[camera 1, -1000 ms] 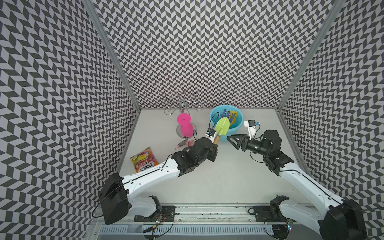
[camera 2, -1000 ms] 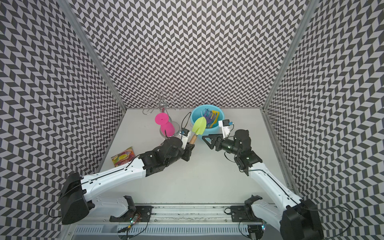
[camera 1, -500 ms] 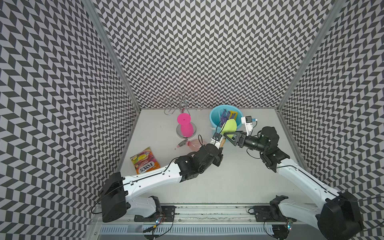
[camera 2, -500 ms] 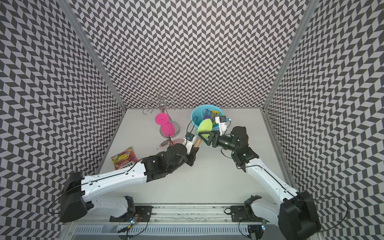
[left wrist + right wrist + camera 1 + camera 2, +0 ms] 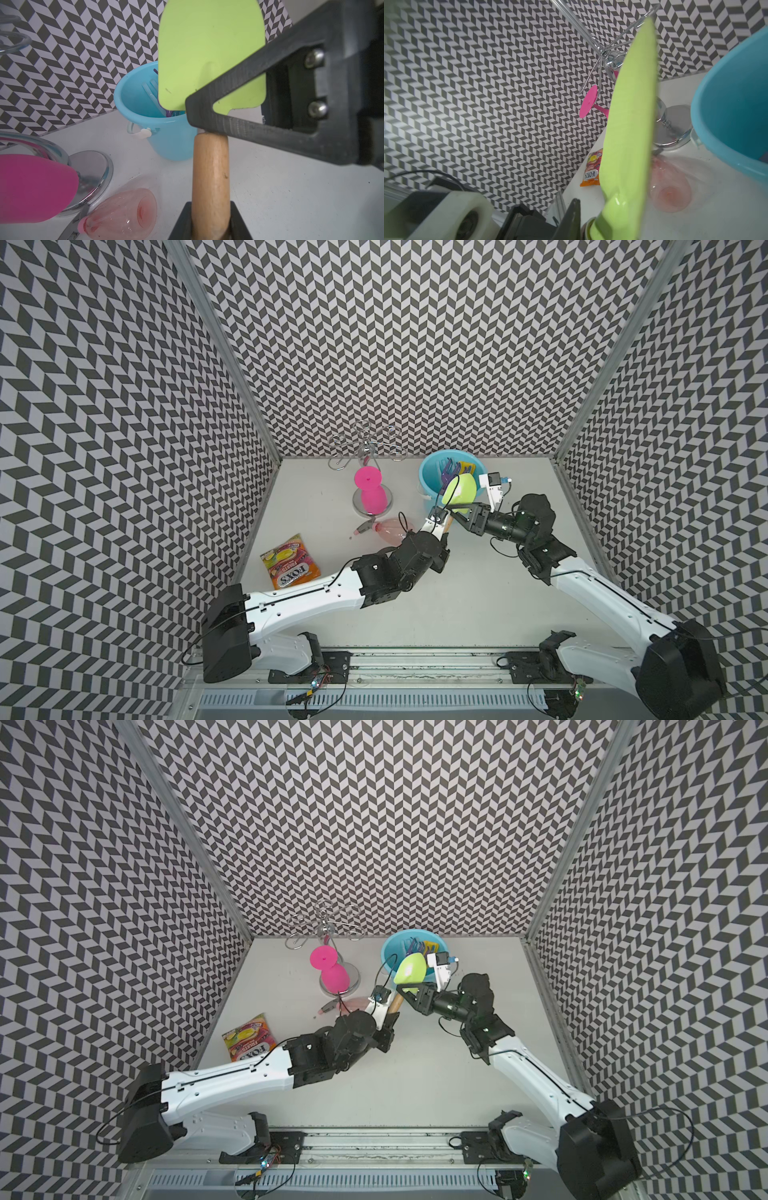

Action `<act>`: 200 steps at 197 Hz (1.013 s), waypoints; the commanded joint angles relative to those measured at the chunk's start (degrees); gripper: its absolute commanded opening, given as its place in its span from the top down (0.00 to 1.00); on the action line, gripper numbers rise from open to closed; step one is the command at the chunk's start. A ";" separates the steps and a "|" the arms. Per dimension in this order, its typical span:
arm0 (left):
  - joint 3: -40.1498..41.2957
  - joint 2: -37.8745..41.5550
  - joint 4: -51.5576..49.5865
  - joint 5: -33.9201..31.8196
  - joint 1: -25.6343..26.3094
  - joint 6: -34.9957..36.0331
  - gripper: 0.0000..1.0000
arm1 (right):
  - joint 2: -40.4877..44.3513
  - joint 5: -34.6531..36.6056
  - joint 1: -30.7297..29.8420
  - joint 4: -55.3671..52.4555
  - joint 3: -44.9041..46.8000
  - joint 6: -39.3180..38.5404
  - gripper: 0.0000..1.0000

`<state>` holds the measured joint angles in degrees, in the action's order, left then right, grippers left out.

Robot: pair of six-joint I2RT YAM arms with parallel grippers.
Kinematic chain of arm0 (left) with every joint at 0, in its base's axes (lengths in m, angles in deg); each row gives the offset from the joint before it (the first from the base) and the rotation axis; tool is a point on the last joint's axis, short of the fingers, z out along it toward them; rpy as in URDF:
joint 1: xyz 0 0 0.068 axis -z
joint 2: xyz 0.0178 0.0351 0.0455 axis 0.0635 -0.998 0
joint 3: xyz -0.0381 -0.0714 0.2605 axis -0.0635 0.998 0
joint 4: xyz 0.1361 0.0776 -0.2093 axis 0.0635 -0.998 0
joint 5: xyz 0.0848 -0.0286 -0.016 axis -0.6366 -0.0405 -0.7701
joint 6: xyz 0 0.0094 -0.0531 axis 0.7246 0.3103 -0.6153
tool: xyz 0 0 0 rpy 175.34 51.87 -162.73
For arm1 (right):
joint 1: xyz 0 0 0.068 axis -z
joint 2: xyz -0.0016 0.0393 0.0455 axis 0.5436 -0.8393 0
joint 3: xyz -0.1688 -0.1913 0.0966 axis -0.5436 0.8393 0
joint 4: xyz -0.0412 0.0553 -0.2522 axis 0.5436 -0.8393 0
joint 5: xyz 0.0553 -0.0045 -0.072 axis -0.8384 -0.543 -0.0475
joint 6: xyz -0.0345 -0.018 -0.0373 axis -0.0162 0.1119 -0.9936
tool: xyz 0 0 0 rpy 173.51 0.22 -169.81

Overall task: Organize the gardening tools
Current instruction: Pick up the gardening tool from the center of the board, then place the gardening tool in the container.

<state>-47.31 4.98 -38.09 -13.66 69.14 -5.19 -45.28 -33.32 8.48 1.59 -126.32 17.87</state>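
The lime-green trowel (image 5: 207, 52) has a smooth, matt plastic blade with a few dark scuffs. Its rounded handle (image 5: 209, 176) is bare pale wood, lightly grained and without gloss. The black fingers (image 5: 259, 126) of the right gripper (image 5: 454, 512) are matt plastic with fine ridged layer lines, and two shiny metal screws (image 5: 314, 56) sit in them. On the far side, the light-blue bucket (image 5: 172, 145) is smooth plastic with a soft sheen. The bright pink cup (image 5: 31, 187) looks matt and rubbery, and its round stand (image 5: 93, 166) is mirror-bright chrome. The pinkish spray bottle (image 5: 124, 212) is translucent, glossy plastic. At the left, the orange snack packet (image 5: 291, 566) is shiny, crinkled foil. The white tabletop (image 5: 457, 614) is matt and faintly speckled.
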 commanded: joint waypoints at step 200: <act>2.01 9.11 0.09 -0.28 -3.33 1.56 0.22 | -6.71 10.54 1.35 -2.10 -11.94 -5.02 1.00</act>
<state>-46.98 9.72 -36.18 -14.86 67.41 -1.89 -50.90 -27.25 8.79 -0.83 -134.28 15.44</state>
